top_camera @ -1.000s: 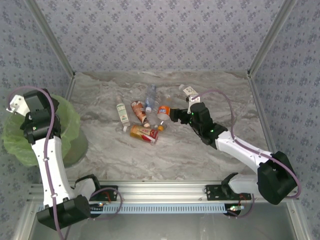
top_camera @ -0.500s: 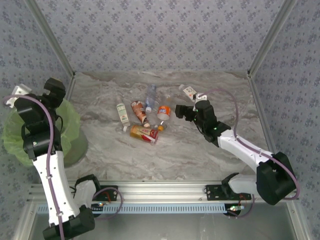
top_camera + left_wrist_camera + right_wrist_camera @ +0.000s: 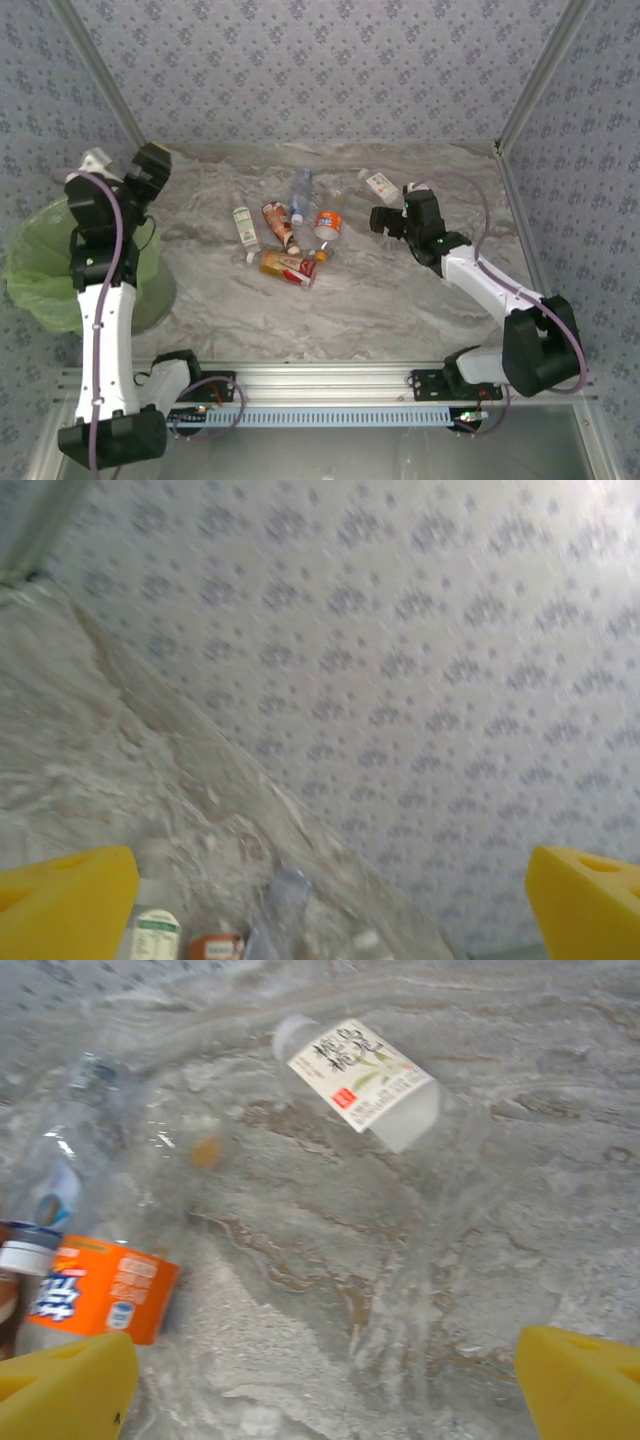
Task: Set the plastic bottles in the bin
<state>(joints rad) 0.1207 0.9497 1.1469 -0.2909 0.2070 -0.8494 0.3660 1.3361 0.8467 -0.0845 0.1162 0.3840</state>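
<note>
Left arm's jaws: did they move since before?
Yes. The left jaws swung rightward, from above the bin toward the table's back-left corner, open.

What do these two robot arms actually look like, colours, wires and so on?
The left arm and right arm are both white tube-like segments linked by chunky black joints. A purple cable loops loosely along each. The left gripper and right gripper each end in two blocky yellow fingers.

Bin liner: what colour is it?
The bin liner is translucent light green, clearest in the top external view.
</note>
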